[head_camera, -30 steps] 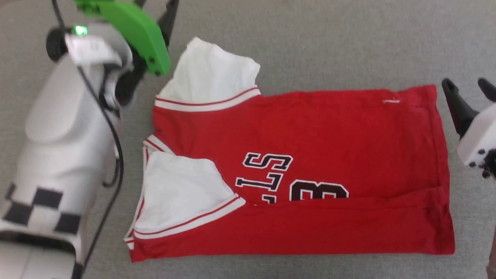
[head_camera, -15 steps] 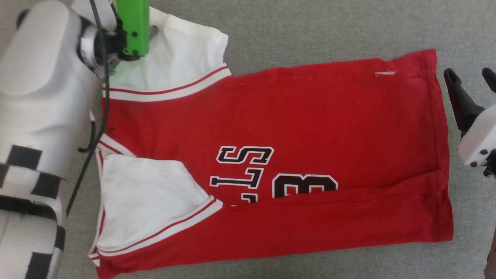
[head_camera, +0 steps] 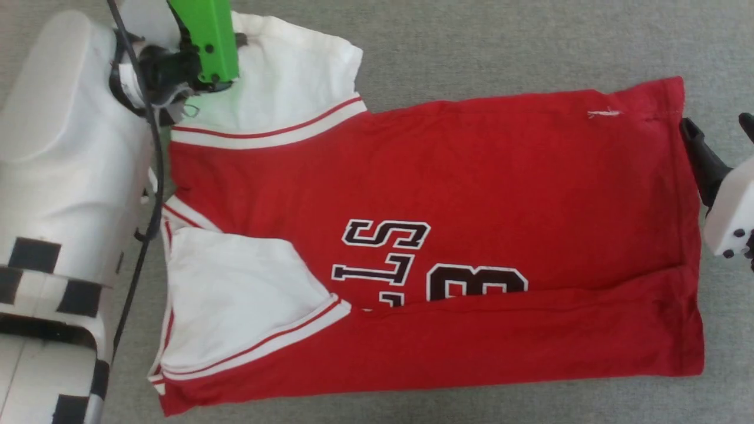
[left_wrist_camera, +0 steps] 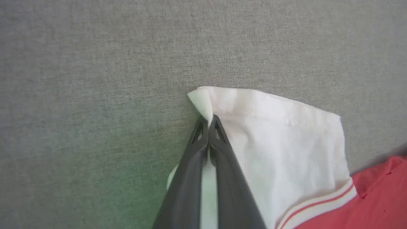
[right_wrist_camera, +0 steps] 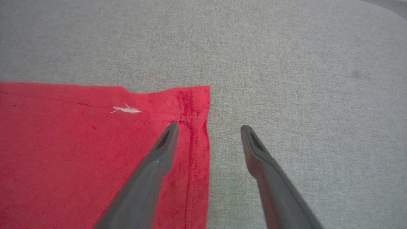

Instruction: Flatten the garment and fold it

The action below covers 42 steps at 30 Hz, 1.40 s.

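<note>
The red garment (head_camera: 471, 188) lies sideways on the grey cloth surface, its near long edge folded over and black letters and numbers partly covered. One white sleeve (head_camera: 235, 294) rests folded on the body at the near left. The far white sleeve (left_wrist_camera: 279, 152) sticks out at the top left, and my left gripper (left_wrist_camera: 209, 120) is shut on its corner. My right gripper (right_wrist_camera: 210, 128) stands open over the hem's far corner (right_wrist_camera: 198, 105), one finger above the red cloth, the other above the grey surface.
The grey fabric surface (head_camera: 500, 41) stretches all around the garment. My pale left forearm (head_camera: 65, 176) with a black cable and green wrist part (head_camera: 209, 35) covers the left edge of the head view.
My left gripper has come down onto the far white sleeve's corner and shut on it. The head camera shifted. My right gripper has edged inward over the hem corner, still open.
</note>
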### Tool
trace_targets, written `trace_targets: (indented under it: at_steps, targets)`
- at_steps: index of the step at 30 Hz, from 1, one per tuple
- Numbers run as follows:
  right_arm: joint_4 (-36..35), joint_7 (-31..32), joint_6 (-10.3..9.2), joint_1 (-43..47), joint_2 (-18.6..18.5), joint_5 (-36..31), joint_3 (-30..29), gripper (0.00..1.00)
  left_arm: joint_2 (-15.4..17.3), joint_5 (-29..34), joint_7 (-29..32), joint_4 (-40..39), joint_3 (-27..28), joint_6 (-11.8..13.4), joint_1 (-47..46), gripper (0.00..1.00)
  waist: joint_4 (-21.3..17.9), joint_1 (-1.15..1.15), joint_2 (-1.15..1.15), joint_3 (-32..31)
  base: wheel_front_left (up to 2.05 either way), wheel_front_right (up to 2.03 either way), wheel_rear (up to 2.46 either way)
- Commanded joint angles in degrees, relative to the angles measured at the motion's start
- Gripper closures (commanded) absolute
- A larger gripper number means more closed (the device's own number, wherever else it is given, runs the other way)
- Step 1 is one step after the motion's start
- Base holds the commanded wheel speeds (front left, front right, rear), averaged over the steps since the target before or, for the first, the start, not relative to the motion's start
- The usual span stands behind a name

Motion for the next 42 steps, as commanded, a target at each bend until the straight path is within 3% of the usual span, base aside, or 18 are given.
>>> trace_targets:
  at_steps: [1,10,18,19,20,27,33,42]
  targets:
    - [0.6,2.2,-0.09,-1.8,-0.9,-0.4,0.5,0.00,-0.3,-0.8,-0.4,-0.6,0.2,-0.4,1.5,1.00,1.5,-0.01,0.00,-1.2,0.00,0.00,0.00]
    - [7.5,18.4,-0.09,-11.5,-9.4,-3.3,6.3,0.00,0.0,-2.2,-2.1,-8.7,1.4,-1.4,2.0,1.00,5.3,-0.01,0.00,-1.0,0.00,0.00,0.00]
    - [10.9,28.3,-0.09,-10.0,-9.6,-1.4,8.9,0.00,-0.1,-2.4,-2.6,-12.8,0.9,-1.6,3.1,1.00,7.0,-0.01,0.00,-0.1,0.00,0.00,0.00]
    - [10.8,28.6,-0.09,-10.0,-9.3,-1.2,8.6,0.73,0.0,-2.3,-2.7,-13.0,0.8,-1.7,3.2,1.00,7.1,-0.01,0.00,-0.1,0.00,0.00,0.00]
    - [10.6,28.5,-0.09,-10.1,-9.0,-1.1,8.2,0.98,0.0,-2.2,-2.9,-13.3,0.8,-1.7,3.4,1.00,7.1,-0.01,0.00,-0.2,0.00,0.00,0.00]
    - [9.5,22.0,-0.09,-11.3,-7.8,-1.7,5.5,1.00,0.6,-3.3,-4.7,-14.4,1.8,-2.5,5.1,1.00,6.5,-0.01,0.00,-3.2,0.00,0.00,0.00]
    - [10.6,13.2,-0.09,-6.6,-6.0,-0.5,2.7,1.00,2.2,-7.4,-7.2,-20.5,5.2,-3.7,11.5,1.00,5.8,-0.01,0.00,-11.0,0.00,0.00,0.00]
    - [13.6,5.6,-0.09,4.7,-4.5,1.4,0.7,1.00,5.6,-9.9,-8.6,-34.2,7.7,-0.3,27.6,1.00,6.6,-0.01,0.00,-20.4,0.00,0.00,0.00]
